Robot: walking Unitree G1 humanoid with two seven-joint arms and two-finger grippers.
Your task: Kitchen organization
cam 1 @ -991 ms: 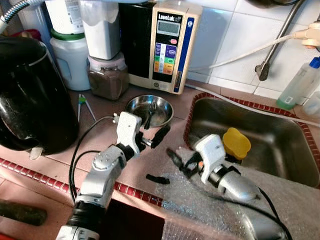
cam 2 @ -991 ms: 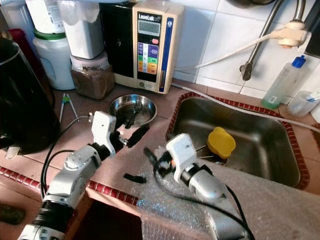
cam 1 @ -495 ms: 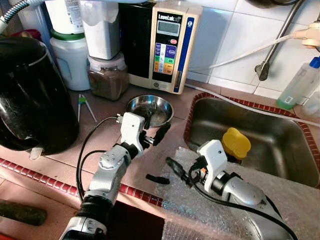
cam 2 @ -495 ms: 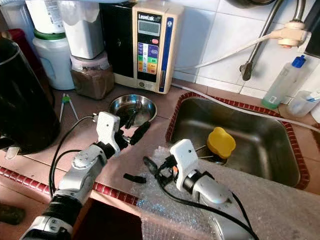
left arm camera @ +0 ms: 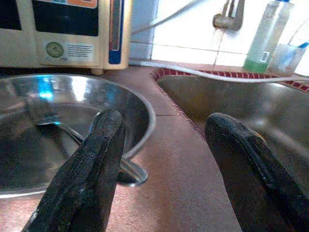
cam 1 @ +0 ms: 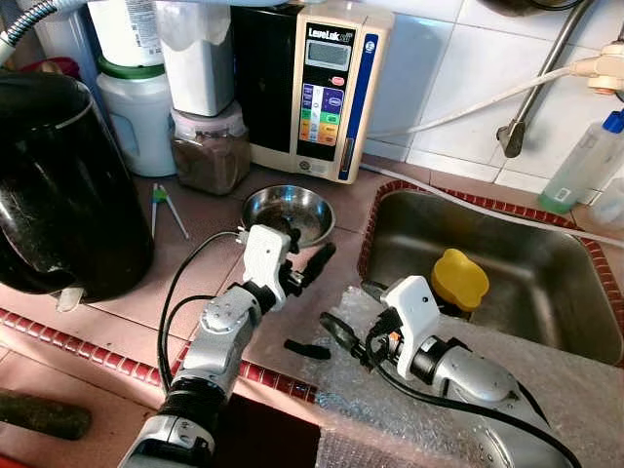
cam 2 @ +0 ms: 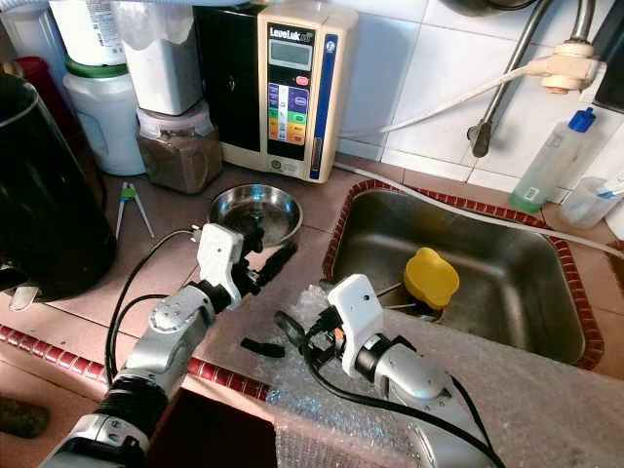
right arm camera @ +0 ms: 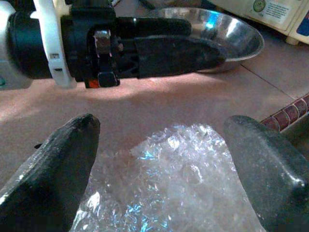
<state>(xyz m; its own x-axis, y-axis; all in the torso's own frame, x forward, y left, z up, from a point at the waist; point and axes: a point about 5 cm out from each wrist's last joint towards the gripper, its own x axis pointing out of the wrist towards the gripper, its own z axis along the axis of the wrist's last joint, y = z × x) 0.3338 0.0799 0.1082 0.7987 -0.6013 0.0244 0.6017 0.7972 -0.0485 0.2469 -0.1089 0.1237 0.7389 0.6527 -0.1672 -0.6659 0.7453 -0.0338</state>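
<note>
Pink counter tiles (cam 1: 107, 312) are running from a black kettle (cam 1: 58, 185) at nine o'clock to a steel sink (cam 1: 507, 263) at three o'clock, where a yellow lid (cam 1: 460, 278) is lying. At the centre, the left gripper (cam 1: 304, 261) is reaching with fingers (left arm camera: 91, 164) apart toward the bowl (cam 1: 290, 210) at twelve o'clock, one finger just beside its rim. At five o'clock, the right gripper (cam 1: 343, 327) is hovering, fingers spread, over bubble wrap (right arm camera: 178, 193). A small black piece (cam 1: 307, 348) is lying between the arms.
</note>
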